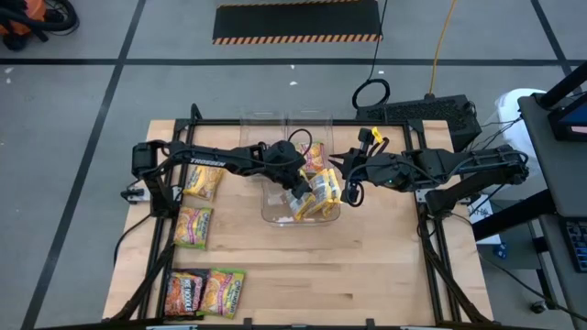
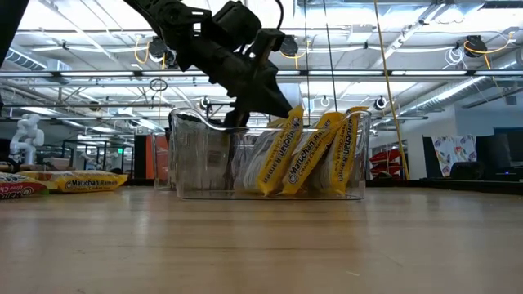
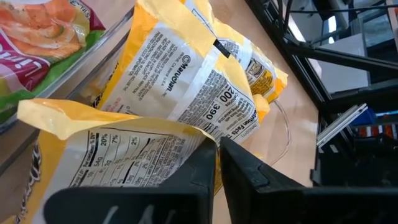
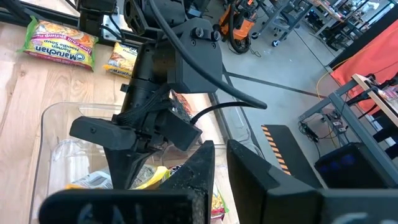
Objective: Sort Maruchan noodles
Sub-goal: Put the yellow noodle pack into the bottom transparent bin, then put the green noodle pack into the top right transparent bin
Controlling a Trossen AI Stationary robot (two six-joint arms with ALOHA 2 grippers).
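Observation:
A clear bin (image 1: 271, 213) at the table's middle holds several yellow Maruchan packets (image 2: 315, 155) that stand on edge and lean against one another. My left gripper (image 1: 295, 183) reaches down into this bin from the left and is shut on a yellow packet (image 3: 137, 149), which shows its silvery printed back. My right gripper (image 1: 341, 179) hovers slightly open just right of the bin and touches nothing. Yellow (image 1: 202, 181), lime-green (image 1: 193, 226), dark (image 1: 183, 291) and a second lime-green (image 1: 225, 291) packet lie flat on the table's left side. My left gripper pinches the yellow packet by its upper edge (image 3: 193, 134) between its two fingers; a strip of yellow shows in the narrow gap. The fingers come slanting down from the table's left. The packet stays inside the bin, tilted among the others; its lower end is hidden.
A second clear bin (image 1: 275, 119) stands just beyond the first, with an orange and green packet (image 1: 316, 156) in it. A black case and cables (image 1: 417, 115) sit at the far right corner. Bare wood lies in front of the bins (image 1: 321, 275).

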